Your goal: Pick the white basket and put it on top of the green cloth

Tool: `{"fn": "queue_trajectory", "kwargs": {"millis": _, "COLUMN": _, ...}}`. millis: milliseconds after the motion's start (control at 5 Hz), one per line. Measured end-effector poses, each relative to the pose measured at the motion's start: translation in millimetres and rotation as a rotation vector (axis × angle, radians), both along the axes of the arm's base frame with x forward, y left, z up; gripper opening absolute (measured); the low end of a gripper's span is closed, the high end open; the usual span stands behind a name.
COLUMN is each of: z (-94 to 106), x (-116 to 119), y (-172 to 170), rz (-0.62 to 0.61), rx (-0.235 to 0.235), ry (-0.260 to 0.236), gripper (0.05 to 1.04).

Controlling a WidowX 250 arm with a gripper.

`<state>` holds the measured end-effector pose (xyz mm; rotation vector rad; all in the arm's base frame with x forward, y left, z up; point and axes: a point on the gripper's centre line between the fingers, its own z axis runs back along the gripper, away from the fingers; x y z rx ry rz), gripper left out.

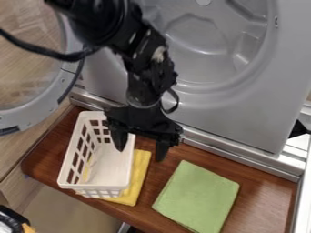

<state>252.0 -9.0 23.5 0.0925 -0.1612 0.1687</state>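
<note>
The tool (140, 155) hangs at the white basket (108, 169) with its two fingers spread well apart, and I see nothing gripped between them. One finger is over the basket's inside, the other beyond its long wall facing the green cloth (197, 198). I'd say that straddle is deliberate: a thin wall is something two fingers can pinch, whereas the whole basket looks too wide to grab. Whether either finger touches the basket, I can't tell.

The basket sits upright, partly on the yellow cloth (141, 170), which sticks out from under it, on the wooden surface (264, 200). The green cloth lies flat, apart from the basket, past that same wall, so gripping there seems handy for the trip across. To my mind the next thing is to get low enough around the wall and close; pinched off-centre, the basket could tilt or drag the yellow cloth along.
</note>
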Motion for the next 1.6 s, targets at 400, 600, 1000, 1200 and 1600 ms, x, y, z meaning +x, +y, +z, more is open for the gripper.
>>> {"fn": "queue_trajectory", "kwargs": {"millis": 400, "z": -31.1, "x": -3.0, "y": 16.1, "rz": 0.041, "rx": 0.057, "ry": 0.088, "gripper": 0.999}}
{"fn": "queue_trajectory", "kwargs": {"millis": 600, "z": -43.5, "x": -4.3, "y": 27.2, "rz": 0.075, "rx": 0.063, "ry": 0.118, "gripper": 0.999}}
{"fn": "queue_trajectory", "kwargs": {"millis": 1000, "z": -60.8, "x": -0.5, "y": 30.9, "rz": 0.091, "rx": 0.056, "ry": 0.095, "gripper": 0.651}}
{"fn": "queue_trajectory", "kwargs": {"millis": 1200, "z": -60.9, "x": 0.4, "y": 27.7, "rz": 0.087, "rx": 0.057, "ry": 0.088, "gripper": 0.343}}
{"fn": "queue_trajectory", "kwargs": {"millis": 1600, "z": -40.7, "x": 3.8, "y": 28.2, "rz": 0.062, "rx": 0.107, "ry": 0.112, "gripper": 0.088}}
